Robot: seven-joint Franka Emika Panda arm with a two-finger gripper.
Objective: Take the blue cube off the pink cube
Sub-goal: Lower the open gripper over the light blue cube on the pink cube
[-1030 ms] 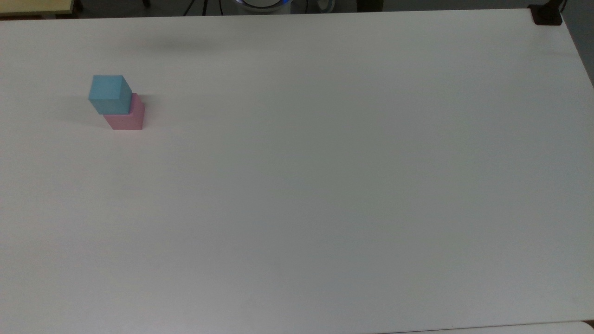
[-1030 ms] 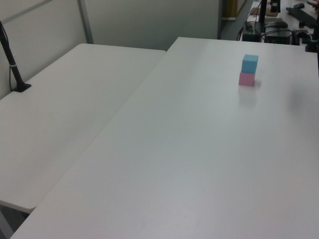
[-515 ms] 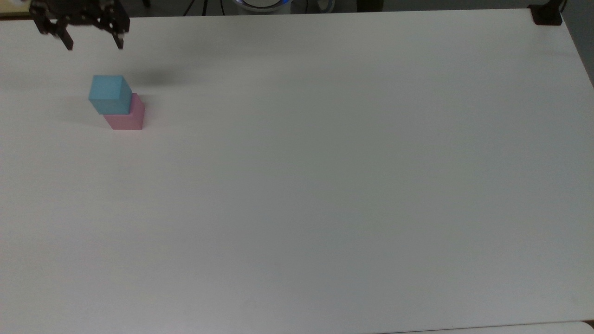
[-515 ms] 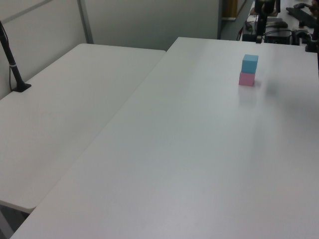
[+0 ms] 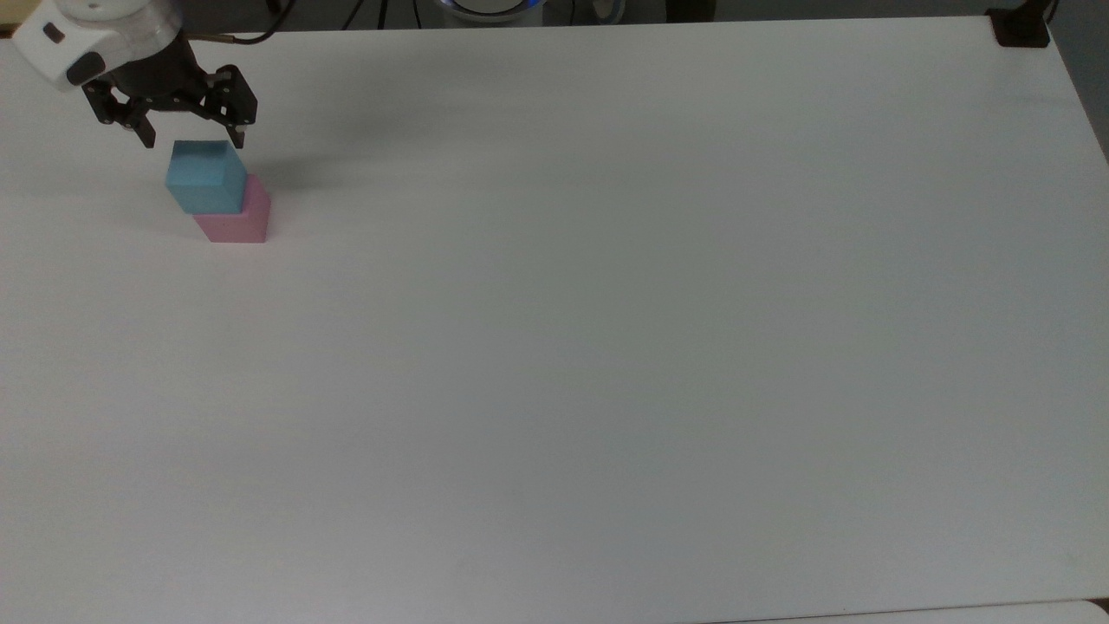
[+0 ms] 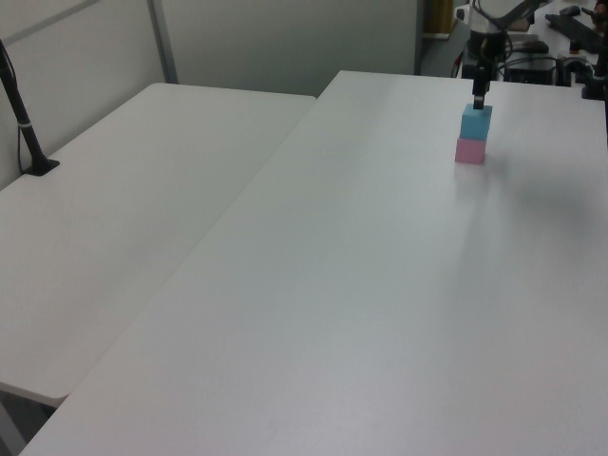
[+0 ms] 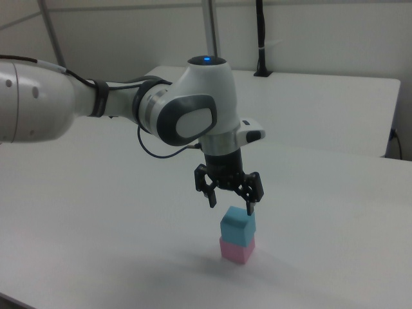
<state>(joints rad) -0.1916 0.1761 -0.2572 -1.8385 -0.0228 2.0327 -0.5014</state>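
The blue cube (image 7: 238, 226) sits squarely on the pink cube (image 7: 236, 249), on the white table (image 7: 96, 212). The gripper (image 7: 231, 206) hangs just above it — jaws spread wide, fingertips level with the cube's top, holding nothing.

Sky-blue cube (image 5: 205, 178), pale pink cube (image 5: 236, 221), white table (image 5: 606, 303), black pincer (image 5: 195, 139)

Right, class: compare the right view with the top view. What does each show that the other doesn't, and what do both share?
Right view alone: the arm's white body with a blue light on top, and a second table behind. Top view alone: a black mount at the main table's far corner. Both: the open hand just above the blue cube, which sits stacked on the pink cube.
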